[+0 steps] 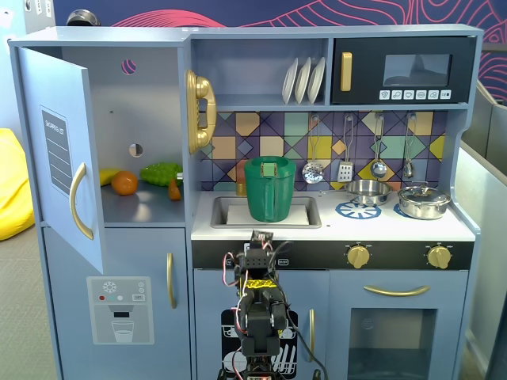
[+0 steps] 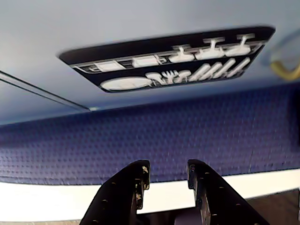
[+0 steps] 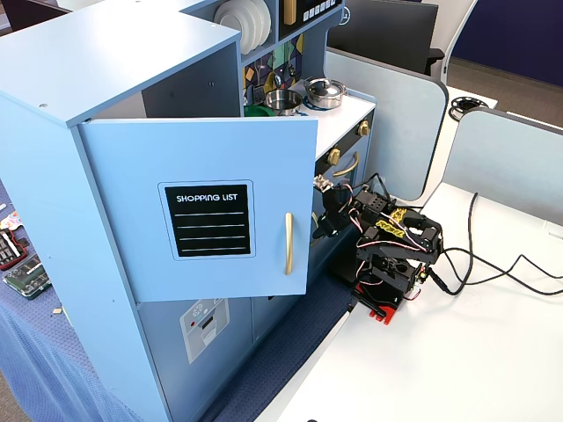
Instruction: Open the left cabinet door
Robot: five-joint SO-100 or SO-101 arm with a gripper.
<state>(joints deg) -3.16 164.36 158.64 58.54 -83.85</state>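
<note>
Left cabinet door (image 1: 63,154): swung wide open, at the toy kitchen's upper left in a fixed view; gold handle (image 3: 288,243) free.
Compartment: toy orange (image 1: 124,183) and green vegetable (image 1: 162,173) on the shelf.
Hand (image 2: 167,174): fingers parted, empty, facing the dishes-picture door (image 2: 168,61).
Arm: folded low, well apart from the open door.

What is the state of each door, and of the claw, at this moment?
Left cabinet door: swung open, toy food visible inside.
Dispenser door: closed.
Microwave door: closed.
Oven door: closed.
Dishes-picture door: closed.
Claw: open, empty, touching nothing, facing the dishes-picture door.
</note>
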